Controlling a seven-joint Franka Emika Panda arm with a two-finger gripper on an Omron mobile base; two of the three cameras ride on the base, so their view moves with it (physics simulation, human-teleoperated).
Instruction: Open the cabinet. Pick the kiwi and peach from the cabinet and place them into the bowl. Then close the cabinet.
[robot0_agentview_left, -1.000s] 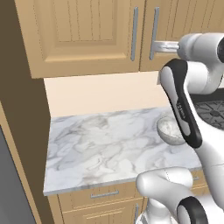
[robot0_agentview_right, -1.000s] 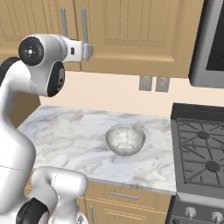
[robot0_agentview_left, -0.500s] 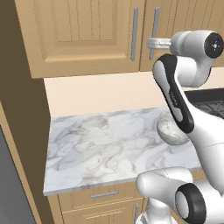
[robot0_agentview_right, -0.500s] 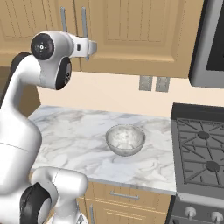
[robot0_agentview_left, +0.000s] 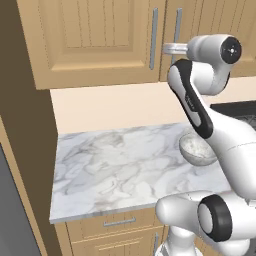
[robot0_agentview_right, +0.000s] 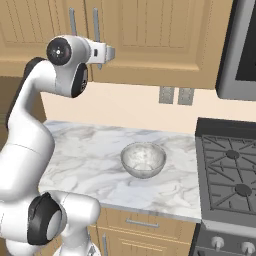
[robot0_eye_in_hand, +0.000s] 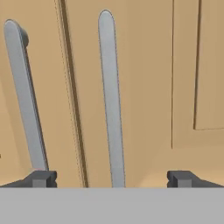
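Hand view: pincer spread wide before right handle, cabinet seemingly shut, right base view: bowl

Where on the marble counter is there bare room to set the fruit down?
The counter lies bare from its left edge to the bowl, and in a narrow strip between bowl and stove. It is also bare below the cabinet, where the open tool faces the handles.

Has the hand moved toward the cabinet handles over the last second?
Yes. In the left base view the hand has come leftward and closer to the cabinet, now reaching the right door's handle, jaws open.
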